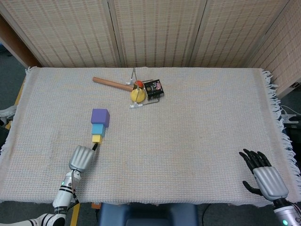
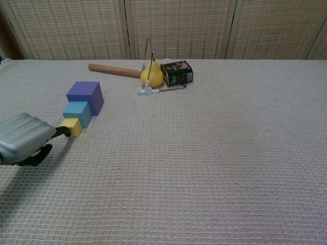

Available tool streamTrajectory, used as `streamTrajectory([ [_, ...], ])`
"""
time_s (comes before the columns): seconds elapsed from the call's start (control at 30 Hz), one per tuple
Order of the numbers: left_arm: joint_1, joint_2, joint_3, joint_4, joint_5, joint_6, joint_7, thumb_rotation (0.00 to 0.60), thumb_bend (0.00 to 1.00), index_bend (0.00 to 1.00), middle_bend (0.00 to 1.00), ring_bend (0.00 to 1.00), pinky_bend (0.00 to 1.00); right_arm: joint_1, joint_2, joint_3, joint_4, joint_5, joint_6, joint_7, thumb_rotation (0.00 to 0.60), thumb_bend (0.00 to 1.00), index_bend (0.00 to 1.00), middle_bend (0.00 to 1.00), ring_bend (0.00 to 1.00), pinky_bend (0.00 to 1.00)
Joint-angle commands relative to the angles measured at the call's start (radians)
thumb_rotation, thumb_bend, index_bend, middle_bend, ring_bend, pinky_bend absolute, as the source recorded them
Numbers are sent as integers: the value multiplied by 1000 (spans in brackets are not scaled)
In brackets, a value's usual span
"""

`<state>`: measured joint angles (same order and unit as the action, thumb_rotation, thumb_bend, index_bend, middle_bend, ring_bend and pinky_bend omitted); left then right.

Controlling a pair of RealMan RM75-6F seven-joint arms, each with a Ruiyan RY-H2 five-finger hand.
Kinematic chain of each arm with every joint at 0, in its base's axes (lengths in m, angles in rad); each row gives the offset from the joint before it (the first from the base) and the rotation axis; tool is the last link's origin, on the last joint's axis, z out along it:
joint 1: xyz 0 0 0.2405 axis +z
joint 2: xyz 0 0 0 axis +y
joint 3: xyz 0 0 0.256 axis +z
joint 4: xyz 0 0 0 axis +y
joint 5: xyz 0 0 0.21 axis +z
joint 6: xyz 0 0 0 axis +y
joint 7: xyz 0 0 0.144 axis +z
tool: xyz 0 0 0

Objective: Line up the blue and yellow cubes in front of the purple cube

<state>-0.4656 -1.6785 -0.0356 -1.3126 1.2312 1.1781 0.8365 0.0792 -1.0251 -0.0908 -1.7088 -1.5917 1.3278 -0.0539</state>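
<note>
From the head view, our left hand [image 1: 81,157] pokes the yellow cube [image 1: 97,139] at 6 o'clock of the blue cube [image 1: 98,129] and purple cube [image 1: 100,117]. Our right hand [image 1: 261,175] lies open, holding nothing. From the chest view, the left hand holds nothing; the row looks done, so we should pull back.

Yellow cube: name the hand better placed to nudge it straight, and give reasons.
Left. The left hand sits just in front of the yellow cube, a fingertip reaching it. The right hand lies far across the table.
</note>
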Motion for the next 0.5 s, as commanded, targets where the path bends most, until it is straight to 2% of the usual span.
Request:
streamTrajectory([
  [0.03,0,-1,2,-1,5,3,-1,600,677,219,1000,1000,1000,0,0,1,-1,1,0,0,600,54,0,0,0,0],
  [0.23,7,6,14,-20,25,19,-7,600,626,219,1000,1000,1000,-1,1,1,-2,-1,5,0,600,53,0,0,0,0],
  [0.33,16,16,26,-47,46,37,-12,600,561,219,1000,1000,1000,-2,1,0,-2,-4,7,1,600,54,0,0,0,0],
  [0.43,69,88,87,-158,122,108,-93,600,501,218,1000,1000,1000,-6,7,-6,-5,-17,15,7,600,54,0,0,0,0],
  [0.5,110,160,125,-212,177,160,-213,600,469,201,1000,1000,1000,-10,14,-10,-6,-27,25,18,600,53,0,0,0,0],
])
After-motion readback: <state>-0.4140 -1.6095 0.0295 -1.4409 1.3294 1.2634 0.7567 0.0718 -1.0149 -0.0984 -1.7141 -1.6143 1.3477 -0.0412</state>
